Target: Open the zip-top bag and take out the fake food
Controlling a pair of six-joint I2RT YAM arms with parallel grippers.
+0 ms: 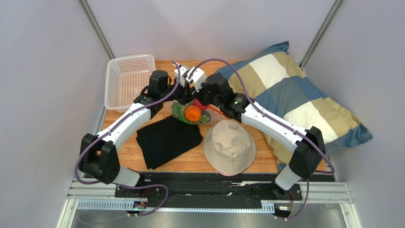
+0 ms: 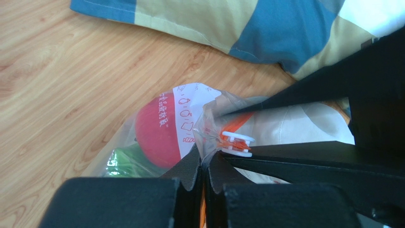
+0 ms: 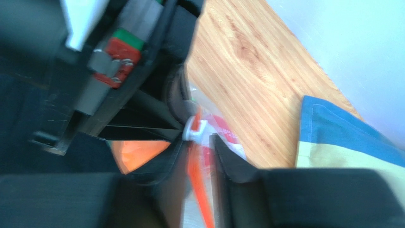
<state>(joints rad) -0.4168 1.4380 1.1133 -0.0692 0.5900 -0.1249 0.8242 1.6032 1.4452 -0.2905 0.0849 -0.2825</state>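
The zip-top bag (image 1: 190, 113) lies in the middle of the table, holding an orange fruit (image 1: 192, 113) and green cabbage (image 1: 178, 110). In the left wrist view its white label (image 2: 190, 114) covers a red apple (image 2: 154, 135), with green (image 2: 126, 159) beside it. My left gripper (image 2: 205, 164) (image 1: 186, 100) is shut on the bag's clear corner, right beside the white zip slider (image 2: 236, 144). My right gripper (image 3: 198, 142) (image 1: 199, 100) is closing around the orange-red zip strip (image 3: 197, 183) between its nearly closed jaws, just behind the slider (image 3: 196, 129). The view is blurred. A purple-brown fruit shows in the bag.
A white mesh basket (image 1: 128, 80) stands at the back left. A checked pillow (image 1: 290, 95) fills the right side. A black cloth (image 1: 167, 138) and a beige bucket hat (image 1: 229, 146) lie at the front. The two grippers nearly touch.
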